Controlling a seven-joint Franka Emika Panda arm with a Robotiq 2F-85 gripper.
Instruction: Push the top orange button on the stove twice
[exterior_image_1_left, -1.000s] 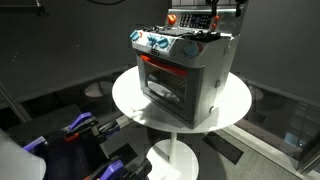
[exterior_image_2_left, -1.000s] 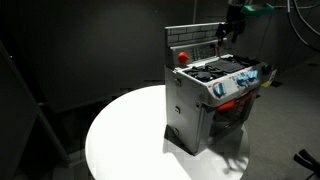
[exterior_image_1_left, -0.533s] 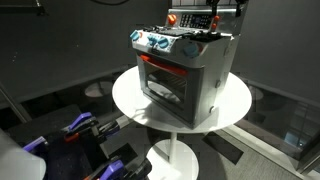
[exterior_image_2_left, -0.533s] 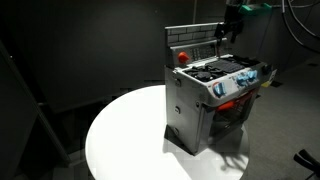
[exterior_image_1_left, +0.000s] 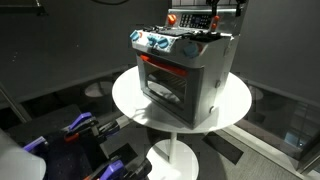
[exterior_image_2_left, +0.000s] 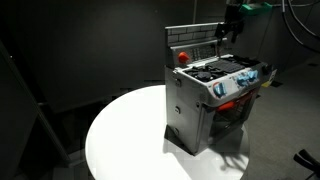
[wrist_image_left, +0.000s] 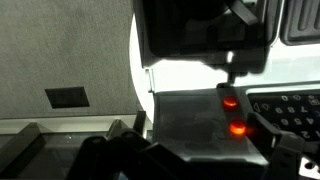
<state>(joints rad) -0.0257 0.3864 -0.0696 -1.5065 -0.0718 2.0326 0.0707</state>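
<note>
Since nothing's moved in the last second, my gripper (wrist_image_left: 230, 68) hovers by a glowing orange round button (wrist_image_left: 230, 101) on the small boxy silver-grey toy stove (exterior_image_1_left: 185, 70); it looks spread, press probably pending.

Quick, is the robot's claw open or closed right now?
Gripper: looks open, holding nothing, tip close to an orange stove button.

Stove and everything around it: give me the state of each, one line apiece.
Small boxy silver-grey toy stove: upright on the round white table.
Oven window: dark grey, door looks closed.
Two orange buttons: glowing.
Gripper: close to the dark back panel; fingers look open.
</note>
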